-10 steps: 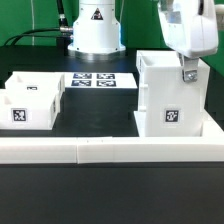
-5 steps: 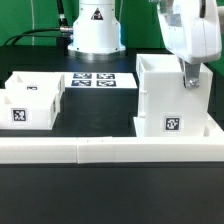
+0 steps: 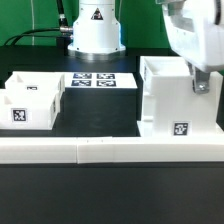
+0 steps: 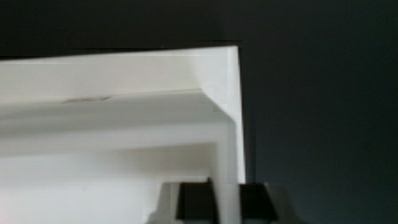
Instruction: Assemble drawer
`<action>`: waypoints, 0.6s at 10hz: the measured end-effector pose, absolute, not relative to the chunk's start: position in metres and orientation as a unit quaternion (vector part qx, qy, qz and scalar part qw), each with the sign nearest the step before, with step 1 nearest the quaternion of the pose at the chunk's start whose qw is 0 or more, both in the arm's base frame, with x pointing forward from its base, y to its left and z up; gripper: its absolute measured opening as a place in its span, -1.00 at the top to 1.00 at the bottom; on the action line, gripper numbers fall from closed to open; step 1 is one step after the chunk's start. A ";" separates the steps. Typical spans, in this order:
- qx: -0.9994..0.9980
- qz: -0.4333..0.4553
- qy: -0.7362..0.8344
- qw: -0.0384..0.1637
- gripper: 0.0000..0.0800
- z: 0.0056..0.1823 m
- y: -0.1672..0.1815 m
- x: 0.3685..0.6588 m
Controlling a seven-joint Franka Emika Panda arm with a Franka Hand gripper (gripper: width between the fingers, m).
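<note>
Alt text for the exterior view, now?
The gripper clamps a wall of the tall white drawer case standing behind a long white rail. Two small trays sit at the exterior view's left, the marker board farther back.

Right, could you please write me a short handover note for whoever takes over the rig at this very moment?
Gripper: shut on the top edge of the tall white plastic drawer case, on its front wall in the exterior view.
Case: upright at the exterior view's right, behind the long low white rail.
Two small white plastic trays: together at the exterior view's left, outside the case.
Done: case gripped.
Left: both trays go into the case.
</note>
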State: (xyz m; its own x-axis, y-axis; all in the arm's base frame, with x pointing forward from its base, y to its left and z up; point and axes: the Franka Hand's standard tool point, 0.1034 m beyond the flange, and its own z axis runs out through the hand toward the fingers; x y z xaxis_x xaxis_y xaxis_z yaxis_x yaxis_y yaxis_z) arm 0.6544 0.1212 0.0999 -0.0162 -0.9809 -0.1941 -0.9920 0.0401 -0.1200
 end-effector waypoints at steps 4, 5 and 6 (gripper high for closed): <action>-0.705 0.024 0.700 0.113 0.44 0.100 0.124 0.654; -0.705 0.023 0.700 0.113 0.07 0.100 0.124 0.654; -0.706 0.022 0.699 0.114 0.07 0.101 0.124 0.654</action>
